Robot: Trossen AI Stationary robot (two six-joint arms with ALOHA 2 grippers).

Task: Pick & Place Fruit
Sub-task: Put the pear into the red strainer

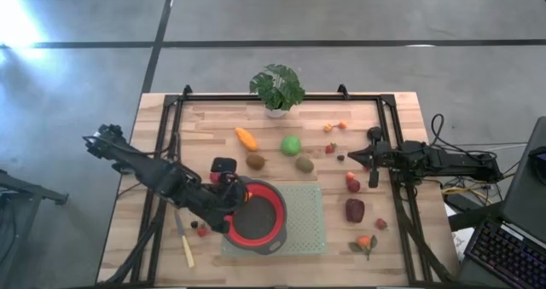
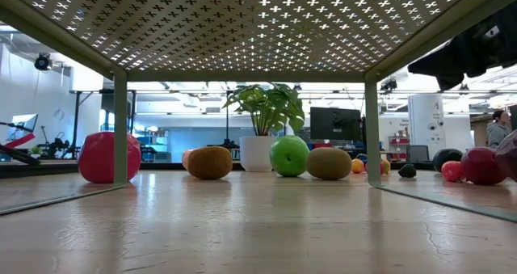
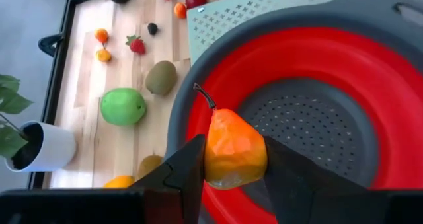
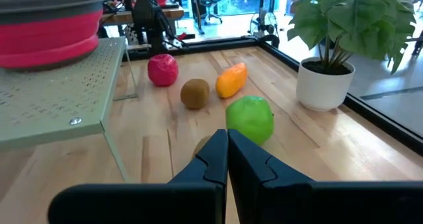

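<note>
My left gripper (image 3: 232, 159) holds an orange-red toy pear (image 3: 232, 141) over the left rim of a red colander with a grey rim (image 1: 258, 214). The colander stands on a pale green perforated stand (image 1: 309, 205). On the table lie a green ball (image 1: 291, 144), an orange elongated piece (image 1: 246, 138), two brown kiwis (image 1: 255, 161) (image 1: 304, 164), a red apple (image 4: 162, 70) and a dark-red lump (image 1: 355, 210). My right gripper (image 4: 228, 141) waits shut at the table's right side, short of the green ball (image 4: 250, 118). My left gripper pinches the pear's wide lower body (image 3: 210, 159) between its two fingers (image 3: 188, 171), one on each side. The fingers slant down from the table's left. The pear is lifted clear above the colander's red inner wall (image 3: 198, 121), its stem end (image 3: 201, 95) pointing away from the gripper.
A potted plant (image 1: 277, 89) stands at the table's far edge. A pale-handled knife (image 1: 183, 242) and a small red fruit (image 1: 202, 231) lie near my left arm. Tiny red and orange fruit (image 1: 334, 129) (image 1: 365, 241) are scattered on the right. A black frame (image 1: 175, 110) borders the table.
</note>
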